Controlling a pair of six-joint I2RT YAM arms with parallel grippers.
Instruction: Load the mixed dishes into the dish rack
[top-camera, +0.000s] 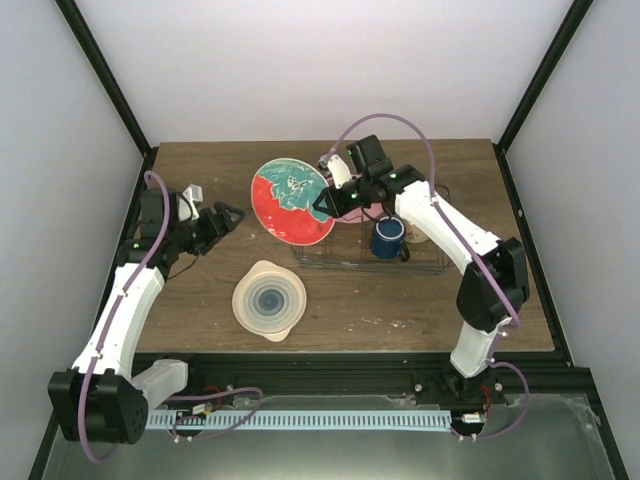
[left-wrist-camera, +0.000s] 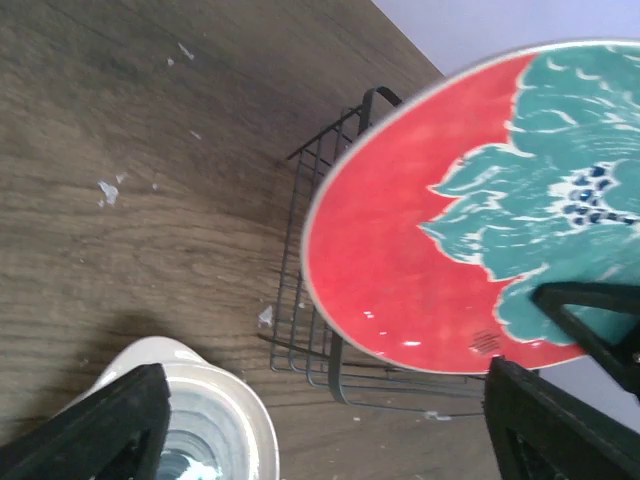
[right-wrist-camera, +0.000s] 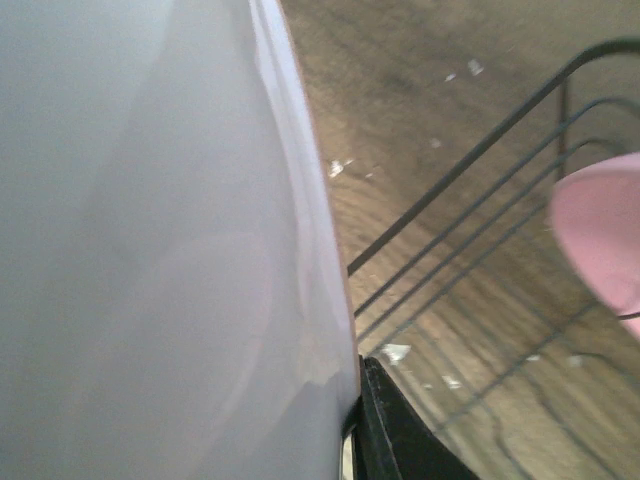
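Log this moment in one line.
right gripper: grips red plate above rack | left gripper: open | mug, pink plate: in rack | ringed plate: on table

Right wrist view: the red plate (right-wrist-camera: 150, 240) fills everything left of the jaws as a blurred pale underside, cut off by three edges. Only one finger (right-wrist-camera: 395, 440) shows. Right of the jaws the pink plate (right-wrist-camera: 600, 235) is cut by the edge, and the rack (right-wrist-camera: 470, 250) wires are blurred.

Left wrist view: ahead of the jaws the red plate runs off the right edge and hides much of the rack. The ringed plate (left-wrist-camera: 215, 425), just inside one finger, is cut by the bottom edge.

From above, the right jaws cover most of the pink plate, and the right arm (top-camera: 450, 225) hides part of a bowl (top-camera: 417, 236).
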